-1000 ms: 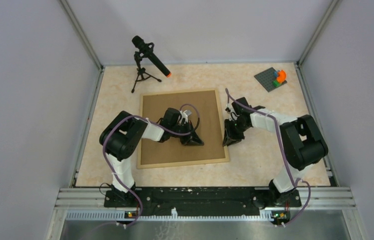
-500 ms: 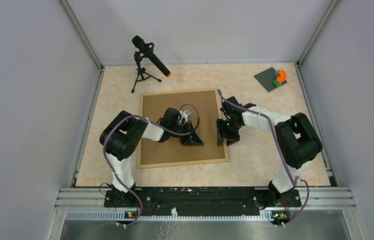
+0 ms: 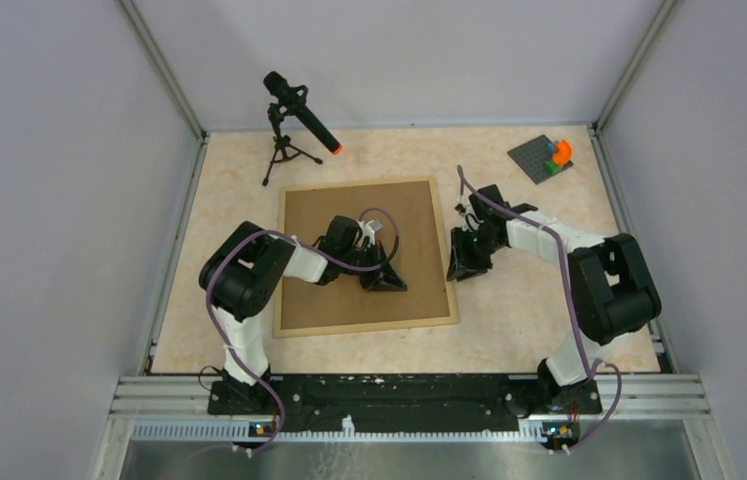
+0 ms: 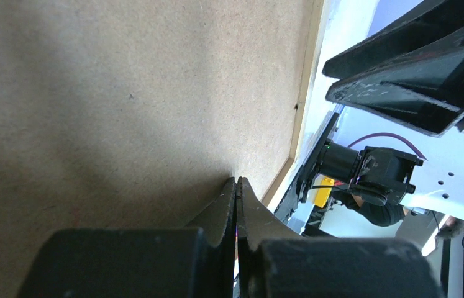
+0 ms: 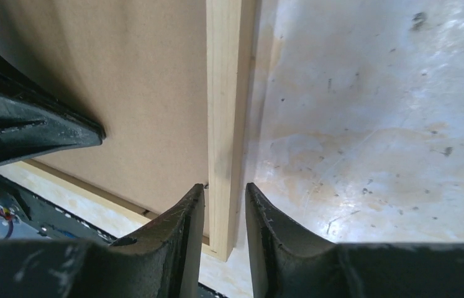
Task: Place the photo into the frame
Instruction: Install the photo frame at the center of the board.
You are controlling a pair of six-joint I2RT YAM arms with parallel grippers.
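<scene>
Pale marbled table (image 3: 509, 320) is carrying the frame (image 3: 369, 328), which is lying face down with the brown backing board (image 3: 319, 300) sitting inside it. The photo is not showing anywhere and may be lying beneath. The left gripper (image 4: 236, 181), clenched, is pressing on the board. The right gripper (image 5: 224, 189) is straddling the frame's right strip, and I cannot tell whether it is pinching. Seating the board probably wants flat pressing and square, untwisted steadying.

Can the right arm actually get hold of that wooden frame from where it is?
Probably yes: the right gripper straddles the frame at its right-hand strip, a jaw on each side and nothing else between them.
</scene>
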